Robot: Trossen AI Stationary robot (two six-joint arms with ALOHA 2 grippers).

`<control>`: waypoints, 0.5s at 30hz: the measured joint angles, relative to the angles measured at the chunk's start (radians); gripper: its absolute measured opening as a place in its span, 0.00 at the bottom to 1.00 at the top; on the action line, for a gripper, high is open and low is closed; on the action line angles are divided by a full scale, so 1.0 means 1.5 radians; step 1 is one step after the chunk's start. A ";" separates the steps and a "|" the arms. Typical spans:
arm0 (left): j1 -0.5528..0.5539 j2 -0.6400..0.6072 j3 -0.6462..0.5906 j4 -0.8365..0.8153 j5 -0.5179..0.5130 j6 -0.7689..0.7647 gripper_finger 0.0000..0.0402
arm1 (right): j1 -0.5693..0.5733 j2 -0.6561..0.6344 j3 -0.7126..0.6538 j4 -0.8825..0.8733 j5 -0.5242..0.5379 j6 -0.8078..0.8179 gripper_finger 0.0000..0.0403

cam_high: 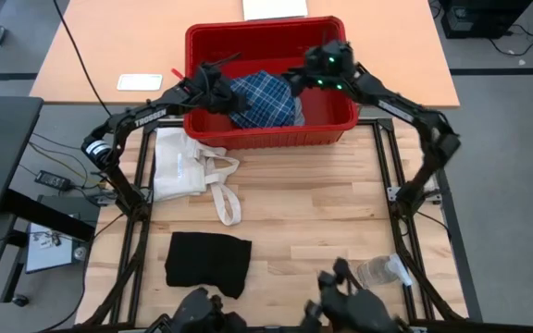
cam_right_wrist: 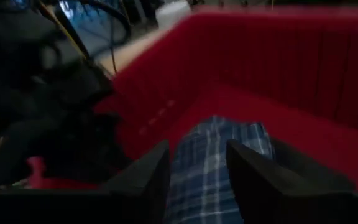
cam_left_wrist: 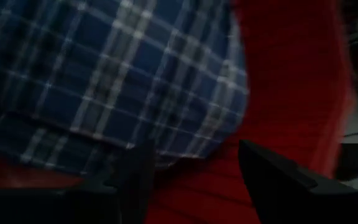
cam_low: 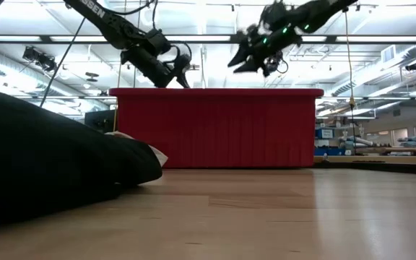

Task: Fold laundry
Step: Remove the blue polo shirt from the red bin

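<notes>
The blue-and-white plaid shirt [cam_high: 265, 97] lies bunched on the floor of a red bin [cam_high: 266, 139] at the table's far side. My left gripper [cam_high: 213, 88] hovers open over the bin's left part, the shirt [cam_left_wrist: 104, 81] just beyond its fingers. My right gripper [cam_high: 301, 81] hovers open over the bin's right part, above the shirt [cam_right_wrist: 222, 149]. In the low view both grippers, the left [cam_low: 172, 72] and the right [cam_low: 255, 58], stand above the bin's rim [cam_low: 215, 90]. The black garment [cam_high: 208, 262] lies folded flat near the table's near edge.
A cream tote bag [cam_high: 181, 166] with long straps lies on the table's left side, in front of the bin. A clear plastic bottle [cam_high: 382, 271] lies near the right near corner. Bare wood shows between the bin and the black garment [cam_low: 42, 159].
</notes>
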 joint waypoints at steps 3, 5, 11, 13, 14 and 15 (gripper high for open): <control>0.000 0.013 0.000 -0.011 -0.002 -0.005 0.58 | -0.017 0.072 0.048 -0.037 -0.038 -0.012 0.50; 0.000 0.014 0.000 -0.010 -0.003 -0.016 0.58 | -0.026 0.112 0.080 -0.068 -0.049 -0.028 0.58; 0.000 0.014 0.000 -0.012 -0.009 -0.020 0.58 | -0.049 0.198 0.157 -0.163 -0.035 -0.050 0.82; 0.000 0.014 0.000 -0.022 -0.031 -0.020 0.58 | -0.056 0.220 0.168 -0.175 -0.077 -0.041 0.87; 0.000 0.014 0.000 -0.025 -0.047 -0.020 0.58 | -0.058 0.227 0.169 -0.175 -0.098 -0.033 0.88; 0.000 0.014 0.000 -0.026 -0.059 -0.018 0.58 | -0.060 0.233 0.170 -0.177 -0.118 -0.027 0.89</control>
